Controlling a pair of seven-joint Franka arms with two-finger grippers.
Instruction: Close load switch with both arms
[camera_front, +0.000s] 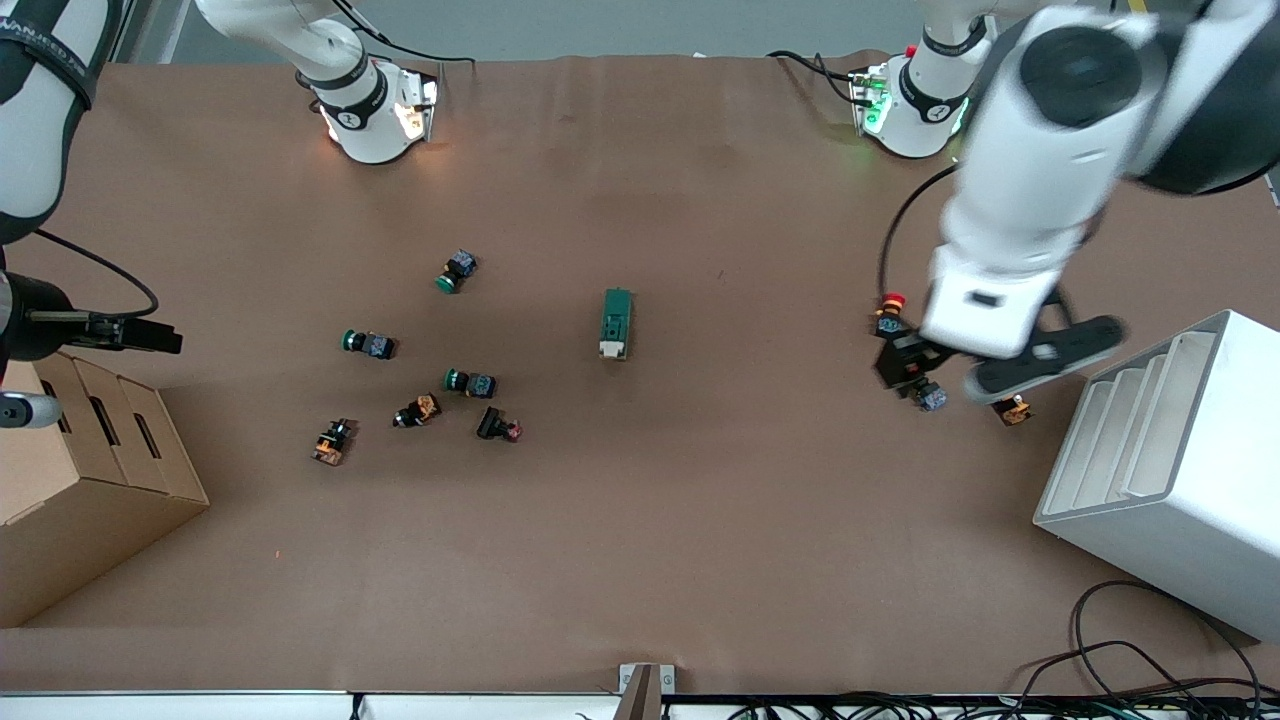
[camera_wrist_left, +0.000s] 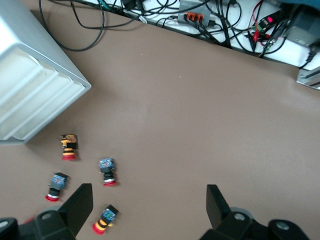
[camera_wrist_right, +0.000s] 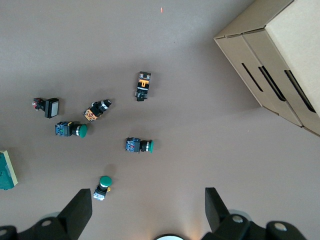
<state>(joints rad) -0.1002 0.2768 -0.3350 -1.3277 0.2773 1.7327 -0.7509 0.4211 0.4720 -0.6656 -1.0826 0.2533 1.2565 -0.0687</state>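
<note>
The load switch (camera_front: 616, 322) is a dark green oblong block with a cream end. It lies on the table's middle, cream end toward the front camera. It shows at the edge of the right wrist view (camera_wrist_right: 6, 171) and is out of the left wrist view. My left gripper (camera_front: 975, 365) is open and empty, above red pushbuttons (camera_wrist_left: 106, 171) at the left arm's end; its fingers (camera_wrist_left: 80, 205) stand wide apart. My right gripper (camera_wrist_right: 148, 215) is open and empty, held high over the right arm's end, and shows in the front view (camera_front: 140, 334) above the cardboard box.
Several green and orange pushbuttons (camera_front: 470, 382) lie scattered between the switch and the cardboard box (camera_front: 80, 470). A white slotted rack (camera_front: 1170, 470) stands at the left arm's end. Cables (camera_front: 1150, 670) run along the table's front edge.
</note>
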